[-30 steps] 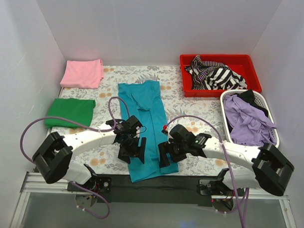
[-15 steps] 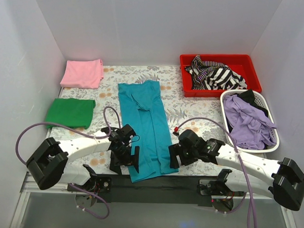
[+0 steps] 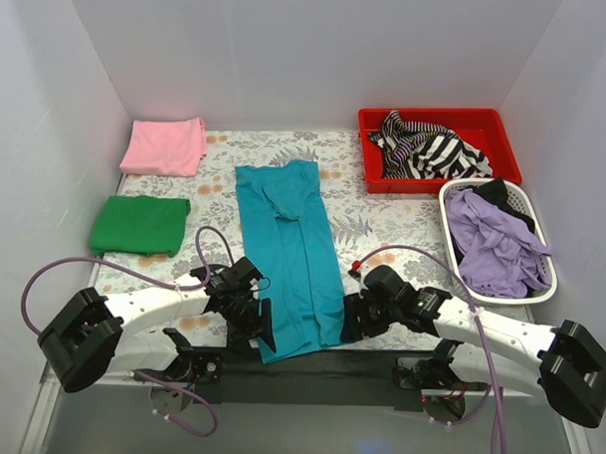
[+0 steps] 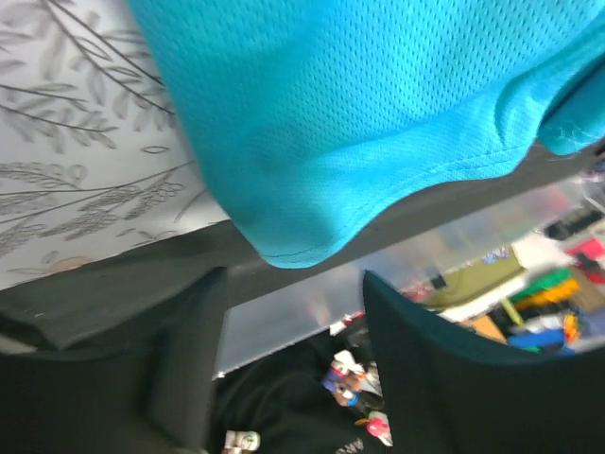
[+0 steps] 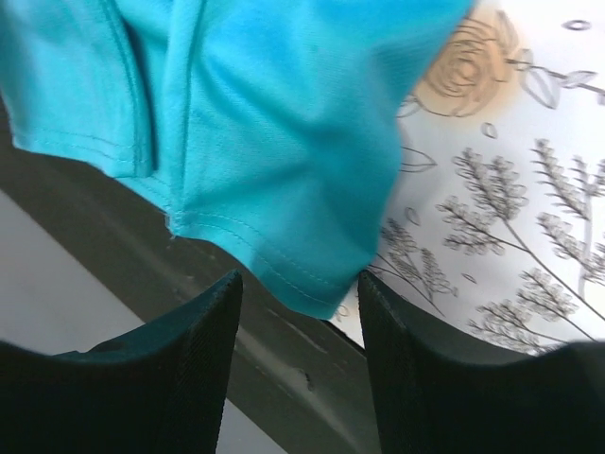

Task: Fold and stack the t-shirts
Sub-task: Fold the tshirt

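1. Teal mesh-knit t-shirt [image 3: 288, 241] lies folded into a long narrow strip down the middle of your table. Its length runs from the far side toward the arm bases. Its near hem overhangs the black strip [image 3: 318, 372] along the table's near edge.
2. Your left gripper [image 3: 260, 330] sits low at the near left corner of that hem. In the left wrist view its fingers [image 4: 180, 369] stand well apart with nothing pinched. The shirt's rounded corner hangs just ahead of the gap.
3. Your right gripper [image 3: 353, 318] sits at the near right corner of the hem. In the right wrist view its fingers [image 5: 189, 331] are likewise spread, and the stitched corner of the cloth reaches down between their tips. You cannot tell from this view whether the cloth touches either finger.
4. A folded light pink t-shirt [image 3: 164, 145] rests at the far left corner. A folded green t-shirt [image 3: 141, 223] lies just nearer along the left edge. Both are well apart from the teal one.
5. All three lie on a pale floral-print table cover [image 3: 373, 224].
6. At the far right, a red plastic tray [image 3: 436, 114] holds a black-and-white striped cloth [image 3: 430, 150]. Just in front of it, a white slotted basket [image 3: 446, 210] holds a crumpled purple cloth [image 3: 492, 244] and a dark piece at its far end.
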